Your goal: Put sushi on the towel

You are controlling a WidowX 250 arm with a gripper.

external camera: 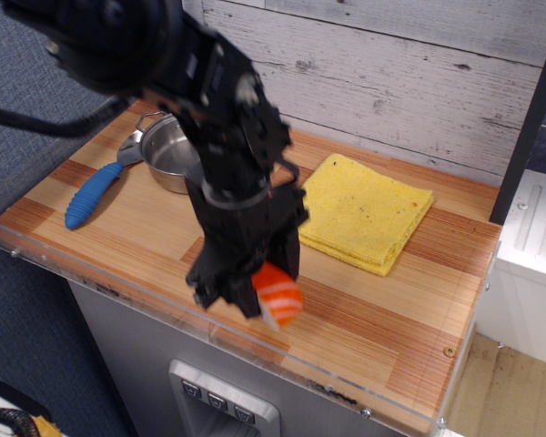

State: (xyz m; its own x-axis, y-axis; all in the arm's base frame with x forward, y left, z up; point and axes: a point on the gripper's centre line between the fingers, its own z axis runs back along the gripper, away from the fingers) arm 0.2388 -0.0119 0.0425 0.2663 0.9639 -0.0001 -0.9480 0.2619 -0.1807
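Observation:
The sushi (278, 294), orange with white stripes on a white base, is held in my black gripper (259, 289), which is shut on it and holds it a little above the wooden counter near the front edge. The frame is blurred by motion. The yellow towel (366, 211) lies flat at the back right of the counter, apart from the gripper and to its upper right. My arm hides the counter right behind the sushi.
A small steel pot (170, 157) stands at the back left, partly hidden by my arm. A blue-handled tool (91, 196) lies to its left. A clear plastic rim (346, 401) runs along the counter's front edge. A whitewashed plank wall stands behind.

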